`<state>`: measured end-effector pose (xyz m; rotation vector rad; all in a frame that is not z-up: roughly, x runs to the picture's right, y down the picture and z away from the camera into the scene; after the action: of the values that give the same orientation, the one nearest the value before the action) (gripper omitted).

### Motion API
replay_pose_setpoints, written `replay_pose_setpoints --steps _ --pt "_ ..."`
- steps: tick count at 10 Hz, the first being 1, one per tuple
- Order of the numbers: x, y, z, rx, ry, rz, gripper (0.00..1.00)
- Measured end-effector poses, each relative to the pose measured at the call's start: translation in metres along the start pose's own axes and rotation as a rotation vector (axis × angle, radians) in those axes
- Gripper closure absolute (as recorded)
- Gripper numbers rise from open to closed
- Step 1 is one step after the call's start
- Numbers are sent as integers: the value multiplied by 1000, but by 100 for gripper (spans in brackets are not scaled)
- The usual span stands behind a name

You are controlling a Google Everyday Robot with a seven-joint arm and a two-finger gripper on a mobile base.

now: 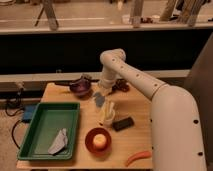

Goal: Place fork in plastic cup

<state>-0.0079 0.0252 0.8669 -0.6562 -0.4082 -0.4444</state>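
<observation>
Gripper (102,90): at the back of the table (137,107), just right of the purple bowl (80,86); seemingly clamped on the upper end of the fork (98,99), which hangs beneath it, up and left of the cup (107,119), not yet over it

Step in hand: carrying the fork to the cup. To do it well: keep the fork upright, centre its lower end over the cup's mouth, steer clear of the cream sticks (109,106) there, and lower it inside before letting go, since a light cup may tip

Hard to make out: the jaws, lost against the arm (135,80); the cup's rim, merged with the sticks; which end of the fork points down
</observation>
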Motion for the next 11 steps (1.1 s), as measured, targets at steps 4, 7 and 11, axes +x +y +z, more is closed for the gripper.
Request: replay_pose_setpoints --steps 4,7,11 --pt "-20 -13 10 14 40 26 100" --pt "-21 -15 21 12 91 82 100" --pt "-22 -14 31 13 96 122 74"
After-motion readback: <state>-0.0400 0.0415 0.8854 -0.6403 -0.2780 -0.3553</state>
